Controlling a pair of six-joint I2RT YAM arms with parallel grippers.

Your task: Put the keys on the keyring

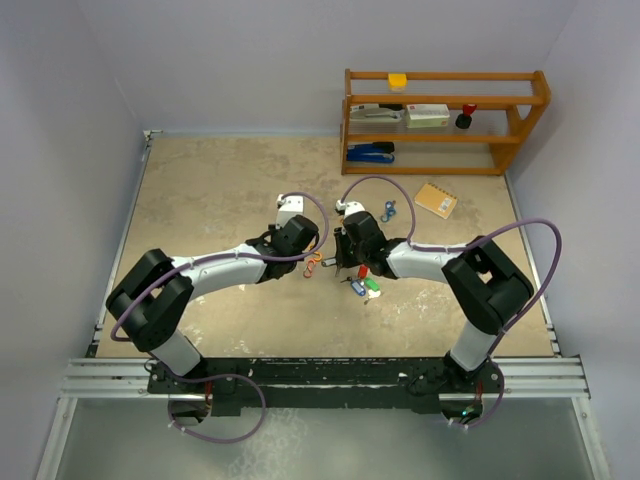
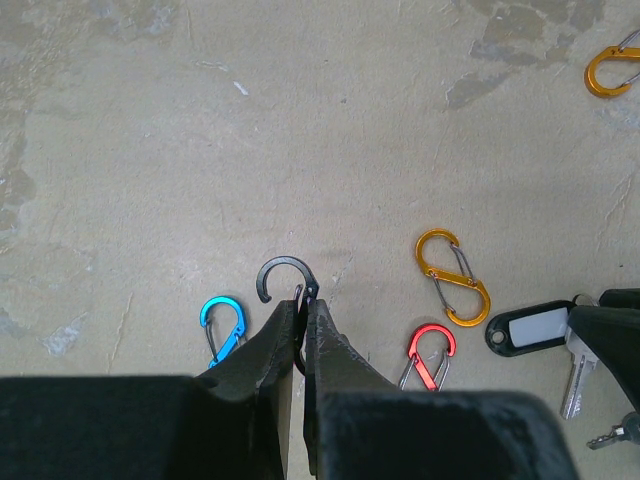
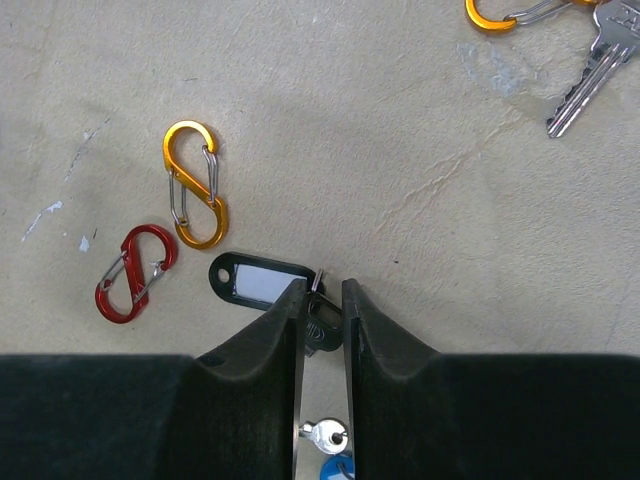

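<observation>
My left gripper is shut on a black S-shaped clip; the clip's open upper hook sticks out past the fingertips, just above the table. My right gripper is closing on the black head of a key. A small split ring joins that key to a black tag with a white label, which lies on the table and also shows in the left wrist view. A small silver key and a blue tag lie under the right fingers. In the top view both grippers meet mid-table beside the coloured keys.
Loose clips lie around: blue, red, orange and another orange one. An orange clip with a silver key lies further off. A wooden shelf stands at the back right, with a tan pad in front of it.
</observation>
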